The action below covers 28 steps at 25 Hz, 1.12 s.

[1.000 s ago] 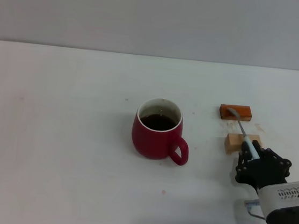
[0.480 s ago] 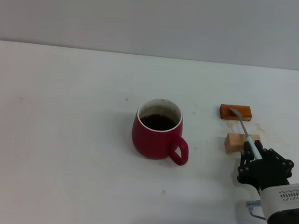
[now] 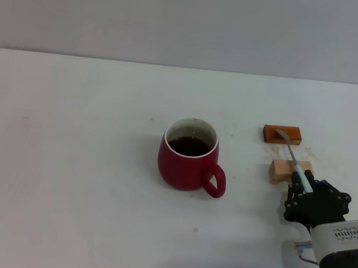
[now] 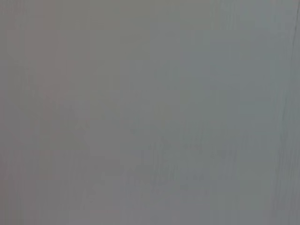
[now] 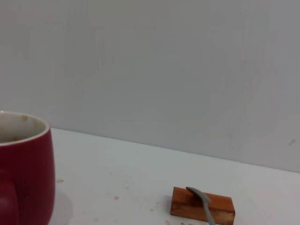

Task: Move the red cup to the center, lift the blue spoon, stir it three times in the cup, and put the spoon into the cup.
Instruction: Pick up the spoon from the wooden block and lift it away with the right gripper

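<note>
The red cup stands upright near the middle of the white table, holding dark liquid, with its handle turned toward the front right. In the right wrist view the red cup fills one lower corner. The blue spoon lies across two small wooden blocks to the cup's right, its silver bowl on the far block and its pale handle running toward me. My right gripper sits low at the handle's near end, with the handle passing into it. The spoon bowl rests on the orange block in the wrist view.
An orange-brown block and a paler wooden block carry the spoon at the right of the table. The orange block shows in the right wrist view. A grey wall backs the table. The left wrist view is plain grey.
My right gripper has hardly moved, and the spoon lies almost as it did on the blocks. The cup has stayed put.
</note>
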Tool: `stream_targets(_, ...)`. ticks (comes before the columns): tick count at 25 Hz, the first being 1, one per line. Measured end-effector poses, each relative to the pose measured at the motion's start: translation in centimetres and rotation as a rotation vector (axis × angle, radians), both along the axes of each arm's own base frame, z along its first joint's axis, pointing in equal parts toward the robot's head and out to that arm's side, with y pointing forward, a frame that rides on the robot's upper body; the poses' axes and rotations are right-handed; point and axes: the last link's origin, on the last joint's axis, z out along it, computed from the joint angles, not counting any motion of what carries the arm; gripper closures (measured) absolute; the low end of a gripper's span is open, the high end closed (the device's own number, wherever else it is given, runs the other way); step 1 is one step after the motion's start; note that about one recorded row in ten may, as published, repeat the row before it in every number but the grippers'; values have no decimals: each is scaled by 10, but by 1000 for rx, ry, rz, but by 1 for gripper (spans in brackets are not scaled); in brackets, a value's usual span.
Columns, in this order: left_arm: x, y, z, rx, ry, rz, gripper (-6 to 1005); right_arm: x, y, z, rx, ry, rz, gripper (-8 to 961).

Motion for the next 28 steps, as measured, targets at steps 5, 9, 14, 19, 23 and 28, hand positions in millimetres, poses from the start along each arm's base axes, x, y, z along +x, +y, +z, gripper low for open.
stream_targets(5, 0, 0, -1, 0, -1, -1, 159, 1, -1, 0, 2, 4, -8, 801)
stream_targets(9, 1, 0, -1, 1, -3, -1, 159, 1, 0, 0, 2, 1, -6, 802)
stream_targets(14, 0, 0, -1, 1, -3, 0, 159, -1, 0, 1, 6, 3, 0, 802)
stream_targets(19, 1, 0, -1, -1, -3, 0, 159, -3, 3, 5, 24, 17, 2, 803)
stream_targets(23, 1, 0, -1, -1, -3, 0, 159, -5, 4, 6, 33, 24, 1, 803)
stream_targets(28, 1, 0, -2, -2, -4, 0, 159, -6, 5, 7, 39, 26, 5, 804)
